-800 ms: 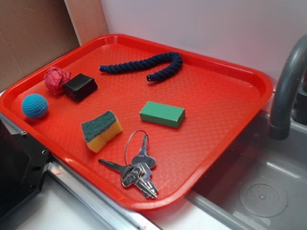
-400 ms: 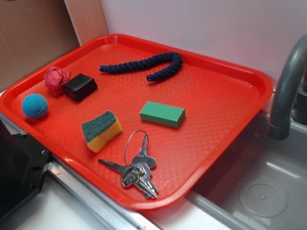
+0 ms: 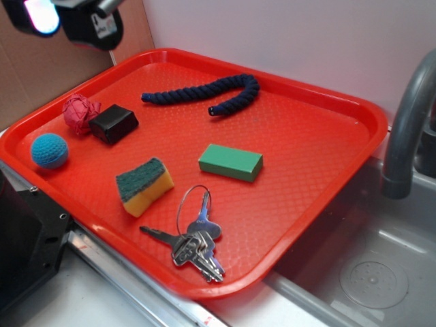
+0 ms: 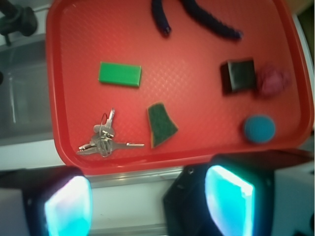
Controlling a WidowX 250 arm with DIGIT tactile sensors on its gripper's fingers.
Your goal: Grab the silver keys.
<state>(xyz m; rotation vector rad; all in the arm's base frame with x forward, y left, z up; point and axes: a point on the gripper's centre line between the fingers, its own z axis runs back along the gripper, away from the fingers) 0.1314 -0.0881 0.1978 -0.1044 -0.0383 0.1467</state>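
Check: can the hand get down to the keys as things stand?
Probably yes. The keys lie flat and uncovered near the tray's front edge, apart from the sponge and green block. The hand hangs open, high above, nothing between.

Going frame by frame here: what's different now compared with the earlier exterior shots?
The claw has come into view at the exterior shot's top-left corner, above the tray's far-left edge; earlier it was out of frame. It holds nothing, its fingers spread in the wrist view. The silver keys, sponge and green block have not moved.
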